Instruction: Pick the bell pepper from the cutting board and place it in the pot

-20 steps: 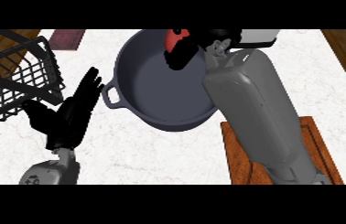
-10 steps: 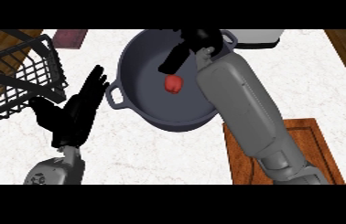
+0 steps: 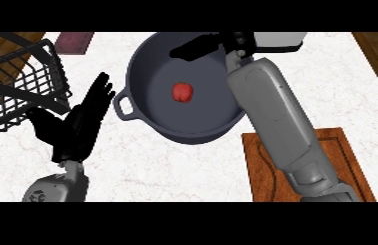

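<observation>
White marbled counter (image 3: 184,164), spanning the whole view. Dark grey pot (image 3: 151,74), two-handled, centre, near handle toward the left hand. Wooden cutting board (image 3: 262,161), lower right, partly under the right forearm. Black wire basket (image 3: 33,74), upper left edge. Left hand (image 3: 77,124), lower left beside the pot, fingers straight and spread, holding nothing. Right hand (image 3: 203,46), above the pot's far rim, fingers extended, grasping nothing. Red bell pepper (image 3: 182,92), resting on the pot's floor, apart from both hands.
</observation>
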Available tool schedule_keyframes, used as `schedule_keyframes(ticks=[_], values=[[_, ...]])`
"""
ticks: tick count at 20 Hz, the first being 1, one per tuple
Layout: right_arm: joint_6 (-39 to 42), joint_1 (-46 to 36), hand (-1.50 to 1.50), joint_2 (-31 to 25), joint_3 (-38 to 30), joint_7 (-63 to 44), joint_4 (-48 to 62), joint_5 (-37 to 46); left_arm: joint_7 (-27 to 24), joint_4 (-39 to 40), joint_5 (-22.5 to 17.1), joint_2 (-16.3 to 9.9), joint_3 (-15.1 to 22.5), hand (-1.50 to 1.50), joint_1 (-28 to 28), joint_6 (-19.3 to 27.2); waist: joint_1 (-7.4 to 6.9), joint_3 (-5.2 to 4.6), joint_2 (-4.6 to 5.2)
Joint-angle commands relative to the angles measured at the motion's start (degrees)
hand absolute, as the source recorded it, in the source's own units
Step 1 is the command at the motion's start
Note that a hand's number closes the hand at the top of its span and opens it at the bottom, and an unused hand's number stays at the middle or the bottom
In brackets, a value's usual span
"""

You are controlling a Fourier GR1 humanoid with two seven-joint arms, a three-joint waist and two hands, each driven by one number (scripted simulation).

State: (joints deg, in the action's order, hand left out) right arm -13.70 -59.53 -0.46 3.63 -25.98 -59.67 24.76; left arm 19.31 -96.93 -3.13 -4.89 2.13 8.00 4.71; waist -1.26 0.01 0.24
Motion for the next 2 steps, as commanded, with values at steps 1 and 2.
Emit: schedule_keyframes(ticks=[1, 2], values=[[-3.5, 2.7, -1.50, -1.9, -4.5, 3.7, -3.3, -2.2, 2.6, -3.3, -0.7, -1.0, -0.8, 0.00, -0.6, -0.2, 0.94, 0.03, -0.33], [-6.8, -0.1, -1.50, -0.4, -4.9, 2.7, 0.0, -0.4, 1.2, -3.5, 1.4, 1.0, 1.5, 0.00, -3.6, 1.3, 0.45, 0.00, -0.21]])
